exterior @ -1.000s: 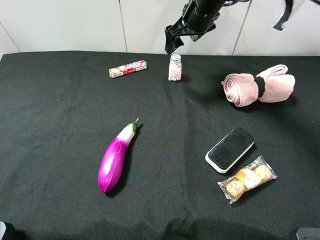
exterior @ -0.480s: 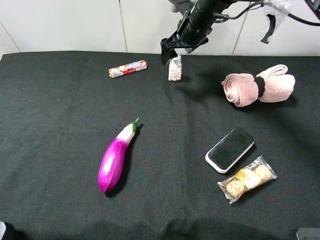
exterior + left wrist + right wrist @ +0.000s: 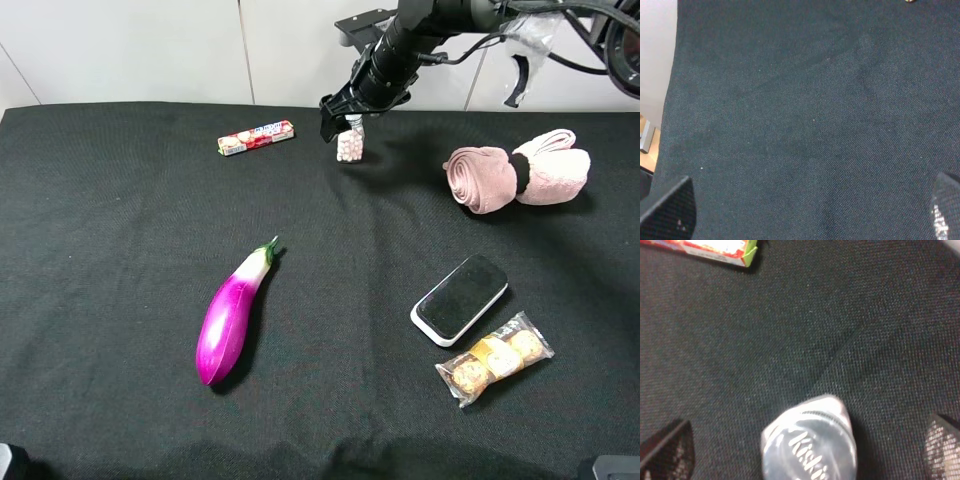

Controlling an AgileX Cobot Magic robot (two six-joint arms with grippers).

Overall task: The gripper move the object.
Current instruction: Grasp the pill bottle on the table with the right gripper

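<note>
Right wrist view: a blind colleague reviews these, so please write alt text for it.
A small bottle, seen from above by its silver screw cap, stands between the open jaws of the right gripper, touching neither. It sits on black cloth; the end of a red-and-white candy roll shows at the frame's edge.

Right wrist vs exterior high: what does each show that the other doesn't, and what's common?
Only right wrist: the silver cap of the bottle seen from above with raised lettering, and a clear gap between it and the open fingers on either side. Only exterior high: the black arm, eggplant, phone, snack pack, pink towel roll, and the bottle's pellets. Both: the bottle, the candy roll, the black cloth.
</note>
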